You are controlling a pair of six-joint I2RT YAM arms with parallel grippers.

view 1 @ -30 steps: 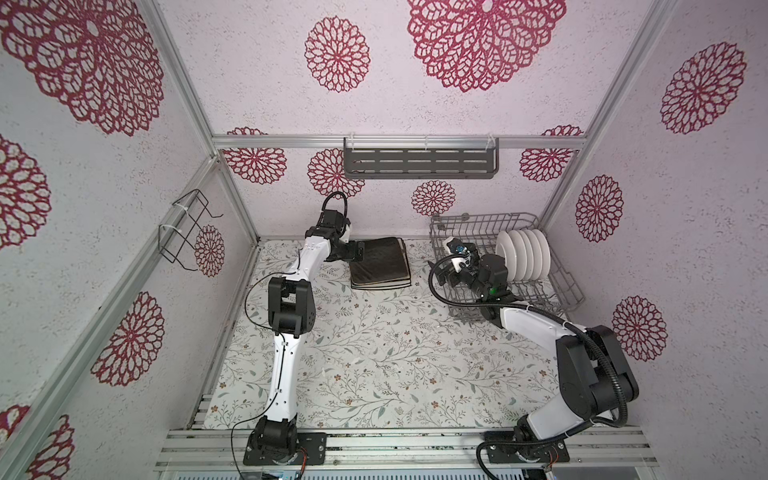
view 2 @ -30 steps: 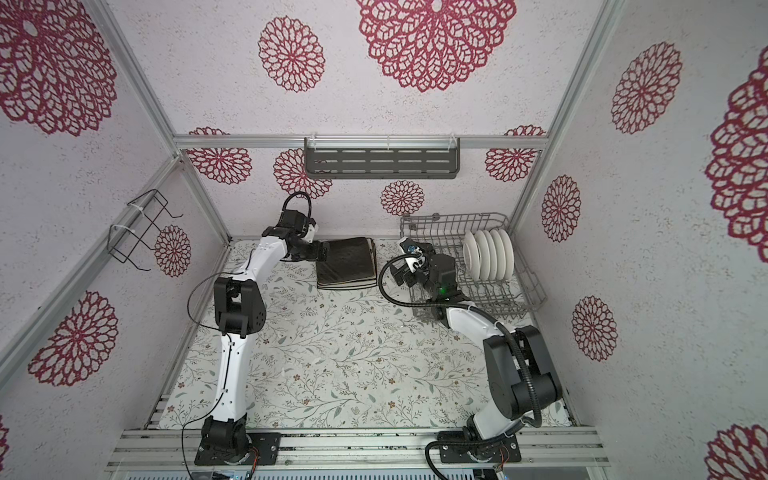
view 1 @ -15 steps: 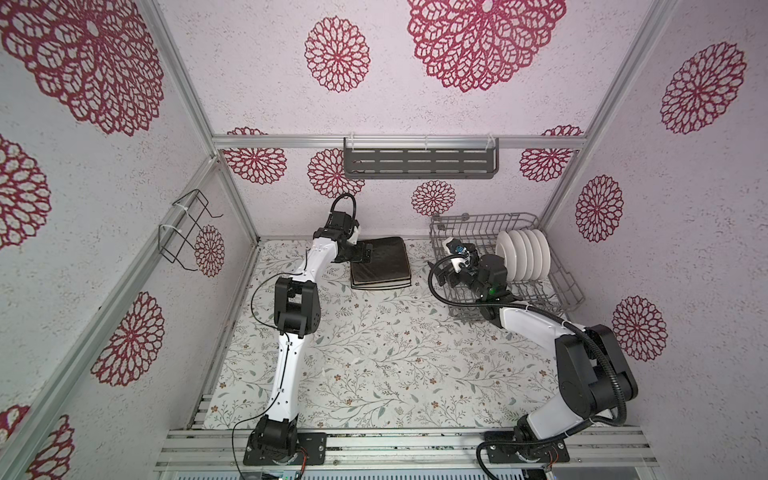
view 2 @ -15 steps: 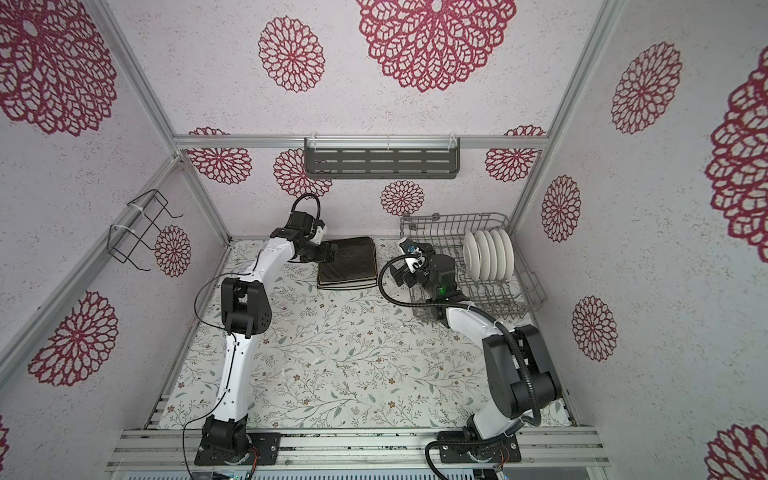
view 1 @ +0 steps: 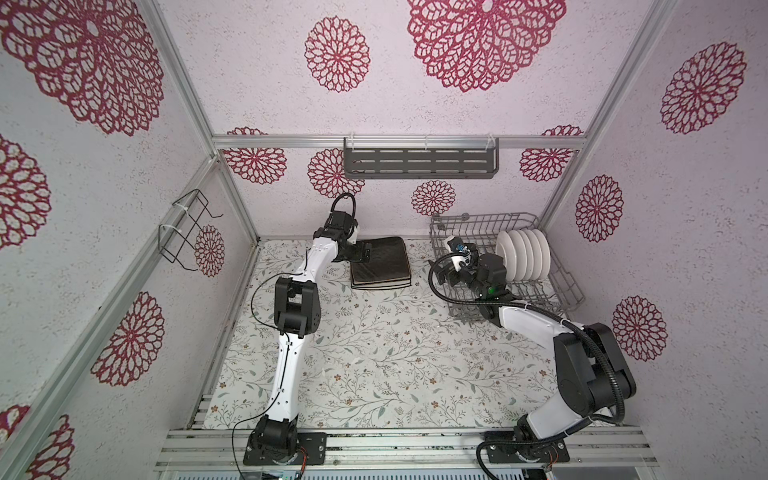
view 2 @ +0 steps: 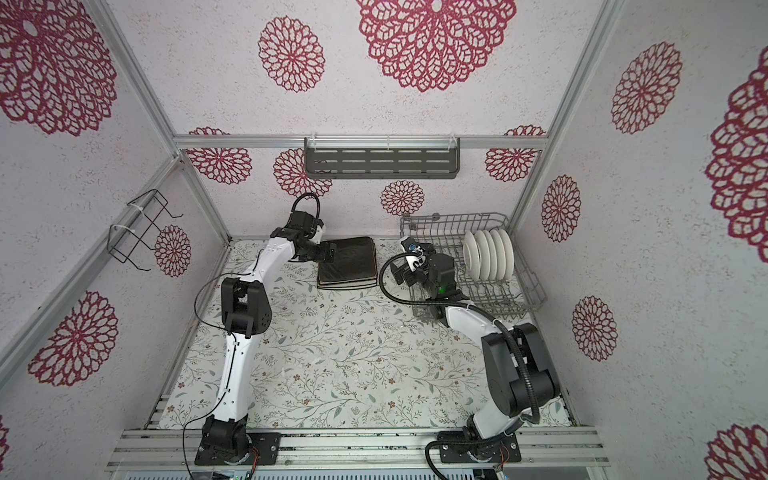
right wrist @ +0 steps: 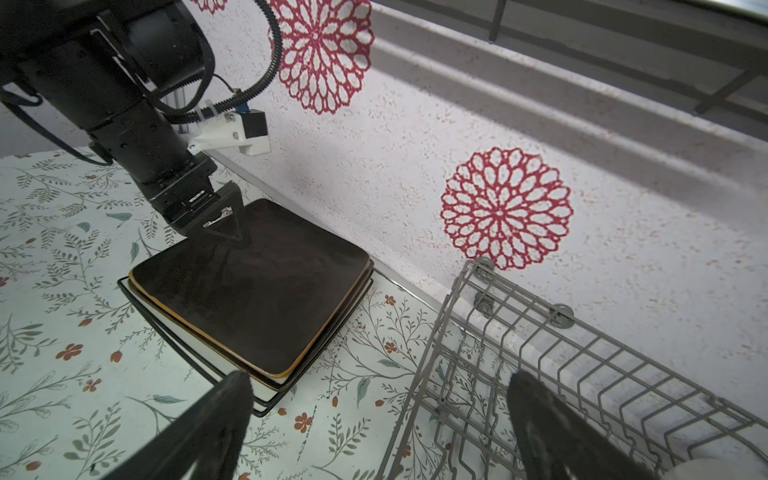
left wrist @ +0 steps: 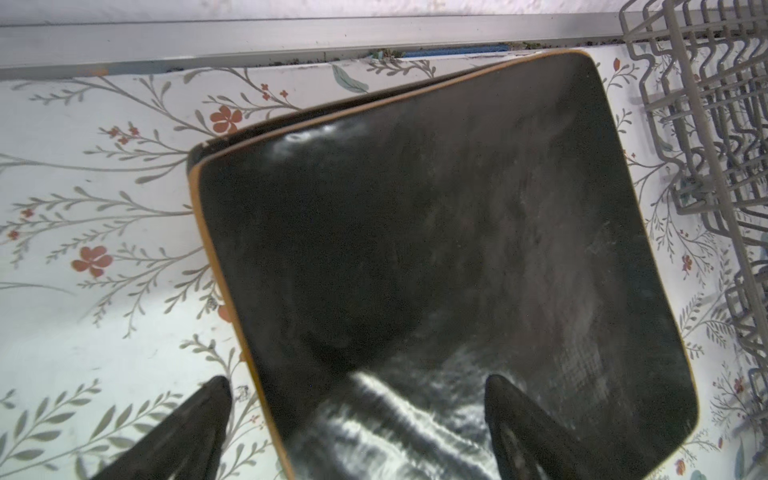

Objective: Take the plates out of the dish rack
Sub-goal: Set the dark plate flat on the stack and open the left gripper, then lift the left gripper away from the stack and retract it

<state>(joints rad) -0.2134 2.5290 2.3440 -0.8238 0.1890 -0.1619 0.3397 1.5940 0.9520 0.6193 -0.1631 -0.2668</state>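
Observation:
A stack of plates (view 1: 380, 264) (view 2: 347, 262) lies flat on the floral table by the back wall. A black square plate (left wrist: 436, 232) (right wrist: 257, 282) is on top, and cream plates (right wrist: 266, 384) show at the edges beneath it. My left gripper (view 1: 361, 253) (view 2: 328, 252) (left wrist: 356, 384) hovers open over the stack's left edge, holding nothing. Several round white plates (view 1: 523, 253) (view 2: 490, 254) stand on edge in the grey wire dish rack (view 1: 557, 286) (view 2: 523, 286) (right wrist: 540, 361) (left wrist: 706, 124). My right gripper (view 1: 444, 274) (view 2: 401, 274) (right wrist: 379, 380) is open and empty above the rack's left rim.
A dark slotted shelf (view 1: 419, 164) hangs on the back wall above the stack. A small black wire holder (view 1: 187, 230) is fixed to the left wall. The back wall and its metal rail (left wrist: 291, 41) run close behind the stack and the rack.
My left arm has shifted a little to the right, bringing its gripper further over the stack. The right arm and the plates have not moved.

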